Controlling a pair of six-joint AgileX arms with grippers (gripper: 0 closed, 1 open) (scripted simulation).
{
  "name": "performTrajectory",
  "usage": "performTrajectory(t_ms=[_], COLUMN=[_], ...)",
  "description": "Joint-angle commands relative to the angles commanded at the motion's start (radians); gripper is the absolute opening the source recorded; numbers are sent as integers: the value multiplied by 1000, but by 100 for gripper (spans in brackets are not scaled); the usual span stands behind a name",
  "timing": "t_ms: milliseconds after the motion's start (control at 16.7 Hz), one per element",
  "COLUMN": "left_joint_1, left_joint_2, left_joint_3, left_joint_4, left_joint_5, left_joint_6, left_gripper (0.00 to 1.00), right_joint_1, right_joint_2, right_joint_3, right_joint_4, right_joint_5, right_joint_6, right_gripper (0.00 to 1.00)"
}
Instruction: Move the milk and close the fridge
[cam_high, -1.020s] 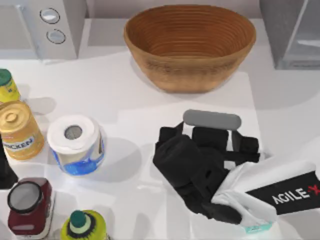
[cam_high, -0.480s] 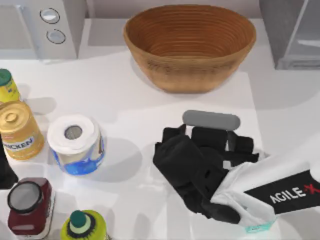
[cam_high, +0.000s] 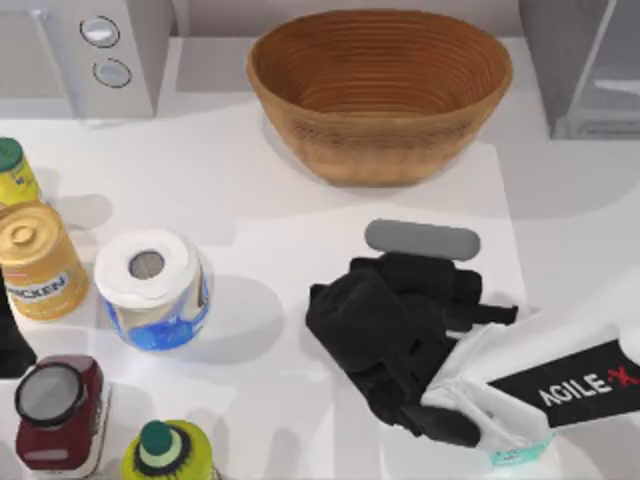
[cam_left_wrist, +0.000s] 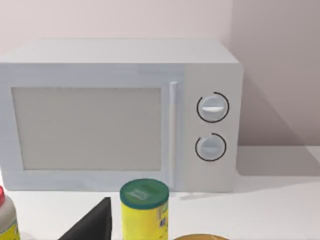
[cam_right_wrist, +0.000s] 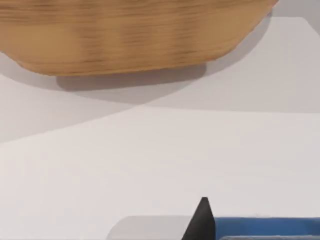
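The basket (cam_high: 380, 90) looks like ribbed, matt wood. The counter (cam_high: 250, 200) is smooth matt white. The toilet roll (cam_high: 150, 288) is soft paper, the microwave (cam_left_wrist: 120, 110) smooth pale plastic, the right gripper (cam_high: 400, 330) matt black.

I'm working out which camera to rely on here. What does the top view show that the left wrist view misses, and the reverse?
Top view alone: the wooden bowl, the toilet roll, the fridge at the back right, and the right end effector low over the table. Left wrist view alone: the microwave's window and door handle. Both: the microwave with its knobs, and the green-lidded yellow can.
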Motion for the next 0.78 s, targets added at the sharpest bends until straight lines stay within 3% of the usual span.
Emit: performTrajectory(t_ms=[120,780], left_joint_1=[0,0], left_joint_2=[0,0], left_joint_3=[0,0], left_joint_4=[0,0], left_joint_5=[0,0], left_joint_6=[0,0], left_gripper=[100,100], right_joint_1=[0,0], right_joint_2=[0,-24], right_joint_3=[0,3], right_joint_4=[0,-35], right_joint_5=[0,-1], right_joint_6=[0,0], right_gripper=[0,0])
